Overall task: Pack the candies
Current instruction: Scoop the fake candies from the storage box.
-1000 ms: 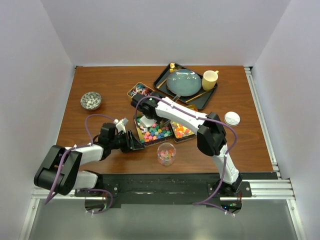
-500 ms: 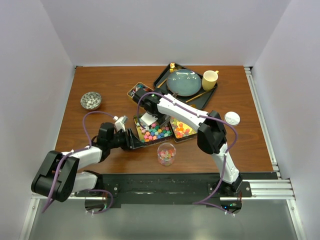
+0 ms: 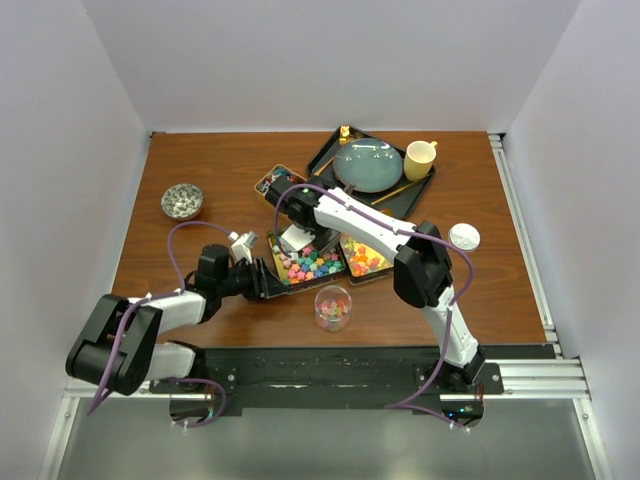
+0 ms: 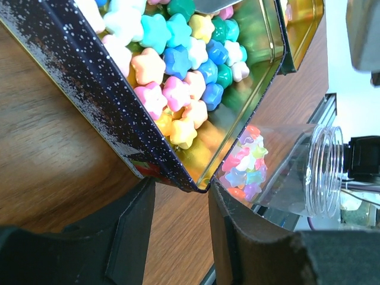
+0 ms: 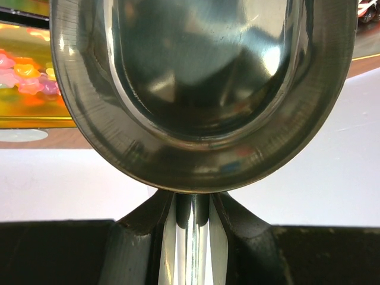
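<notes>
Left pincer pinches the near corner of a gold tin holding star-shaped candies, on the worktop toward its near edge. Right pincer is pressed together on the handle of a metal spoon above that tin. More candies lie in a glass jar just beside it.

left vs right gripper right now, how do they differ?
The left gripper straddles the near corner of the star-candy tin, a finger on either side. The right gripper clamps a metal spoon by its handle. The left jaws stand part open around the corner, while the right jaws are nearly closed on the thin handle. The left sits low beside the tin and the right is over its far end. Shared: each holds something at the same tin.
</notes>
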Controlling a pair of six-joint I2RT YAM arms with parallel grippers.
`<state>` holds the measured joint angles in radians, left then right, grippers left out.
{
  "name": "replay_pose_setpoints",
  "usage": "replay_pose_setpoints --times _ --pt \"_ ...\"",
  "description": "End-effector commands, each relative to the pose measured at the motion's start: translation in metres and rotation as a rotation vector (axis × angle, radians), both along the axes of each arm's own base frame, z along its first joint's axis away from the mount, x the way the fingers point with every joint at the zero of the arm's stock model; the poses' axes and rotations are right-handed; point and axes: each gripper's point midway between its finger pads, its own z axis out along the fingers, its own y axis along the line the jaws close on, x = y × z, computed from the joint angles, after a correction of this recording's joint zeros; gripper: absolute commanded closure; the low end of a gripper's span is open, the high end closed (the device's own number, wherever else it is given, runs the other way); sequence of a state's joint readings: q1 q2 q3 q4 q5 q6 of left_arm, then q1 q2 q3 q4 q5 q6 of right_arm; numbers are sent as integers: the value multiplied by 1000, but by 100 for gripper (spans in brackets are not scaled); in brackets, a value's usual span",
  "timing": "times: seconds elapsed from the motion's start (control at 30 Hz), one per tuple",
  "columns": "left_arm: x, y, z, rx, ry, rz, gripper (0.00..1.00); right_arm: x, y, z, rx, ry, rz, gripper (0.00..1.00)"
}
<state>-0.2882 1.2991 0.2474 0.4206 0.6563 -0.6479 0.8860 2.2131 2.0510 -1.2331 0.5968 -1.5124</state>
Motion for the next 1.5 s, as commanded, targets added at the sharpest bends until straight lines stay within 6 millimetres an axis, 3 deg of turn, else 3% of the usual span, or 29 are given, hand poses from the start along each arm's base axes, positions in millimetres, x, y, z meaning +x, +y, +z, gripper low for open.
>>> replay_pose_setpoints --times 0.0,0.07,0.23,0.43,0.67,0.83,1.1,1.47 --pt "13 2 -4 45 -49 1 55 -50 -69 -69 -294 466 -47 100" --pt "13 0 0 36 -61 -16 56 -48 -68 -63 -253 472 -45 100" --pt "15 1 8 52 -120 -31 54 -66 -63 -37 -140 505 4 100" --pt "14 8 11 77 -166 -3 49 -82 -80 -52 -184 515 -104 100" --pt "15 8 10 78 -159 -3 50 -80 -67 -54 -194 412 -184 100" --pt "11 9 -3 89 -116 2 50 -84 -59 -57 -219 390 -174 100" --pt "14 4 -10 77 -81 -16 53 -110 -20 -88 -124 509 -179 100" --pt "25 -1 -5 79 -106 -47 53 -143 22 -108 77 661 -218 100"
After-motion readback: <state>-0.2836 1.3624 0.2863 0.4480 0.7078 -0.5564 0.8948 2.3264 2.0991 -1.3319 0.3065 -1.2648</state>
